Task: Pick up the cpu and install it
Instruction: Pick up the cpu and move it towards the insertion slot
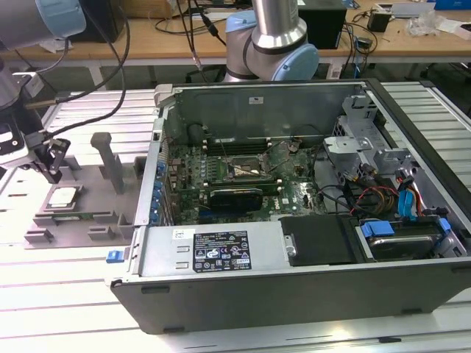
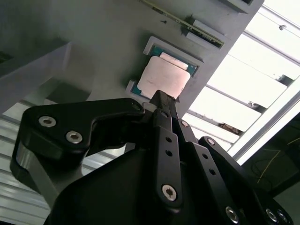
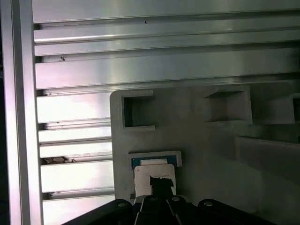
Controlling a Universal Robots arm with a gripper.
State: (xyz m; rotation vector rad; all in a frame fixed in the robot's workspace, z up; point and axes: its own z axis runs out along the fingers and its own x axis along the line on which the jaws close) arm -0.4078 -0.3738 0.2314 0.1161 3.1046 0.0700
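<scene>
The cpu (image 1: 62, 196) is a small silver-topped square lying in a recess of the grey fixture plate (image 1: 88, 213) at the exterior view's left. It also shows in the second wrist view as the cpu (image 2: 164, 77) and in the first wrist view as the cpu (image 3: 154, 172). My gripper (image 1: 53, 175) hangs just above the chip, its black fingers (image 2: 161, 105) drawn together to one narrow tip with nothing between them. In the first wrist view the gripper (image 3: 161, 183) overlaps the chip's edge. The motherboard socket (image 1: 246, 170) lies inside the open computer case.
The open computer case (image 1: 294, 220) stands right of the fixture plate, with its drive cage (image 1: 368, 151) and cables. Grey upright posts (image 1: 107, 158) rise from the plate beside the chip. The slatted aluminium table (image 1: 59, 294) lies around them. The arm's base (image 1: 272, 44) stands behind the case.
</scene>
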